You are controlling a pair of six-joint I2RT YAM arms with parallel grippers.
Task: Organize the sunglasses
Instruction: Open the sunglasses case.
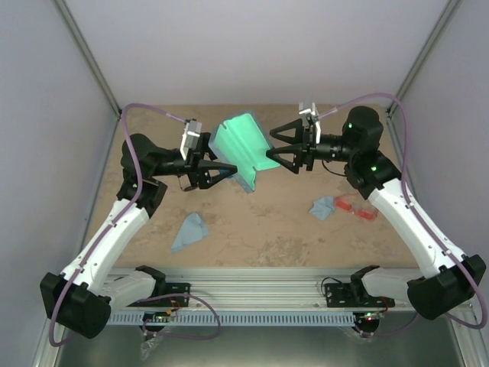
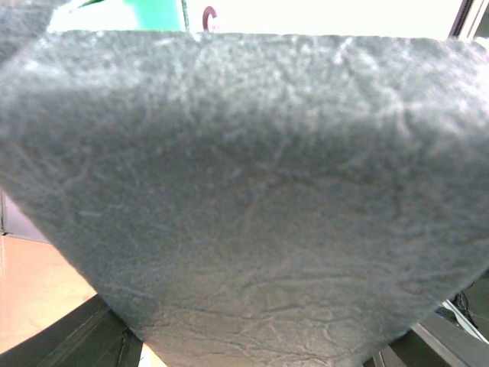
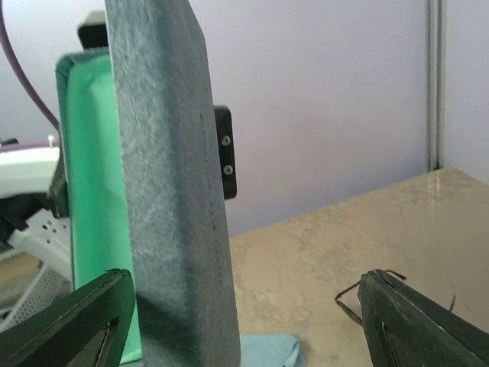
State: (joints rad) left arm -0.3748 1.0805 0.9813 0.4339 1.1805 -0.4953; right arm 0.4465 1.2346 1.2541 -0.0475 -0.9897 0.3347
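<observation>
Open case aloft, blocking the left wrist view.
Seemingly the left pincer clamps it; right pincer gapes wide, empty; red sunglasses beside cloth on surface.

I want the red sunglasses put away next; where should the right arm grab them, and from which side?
Likely from above, closing across the front frame of the red sunglasses near the bridge. They lie low on the table with a light blue cloth close beside them, so a side approach looks crowded. The right gripper is open; the left gripper holds the case.
</observation>
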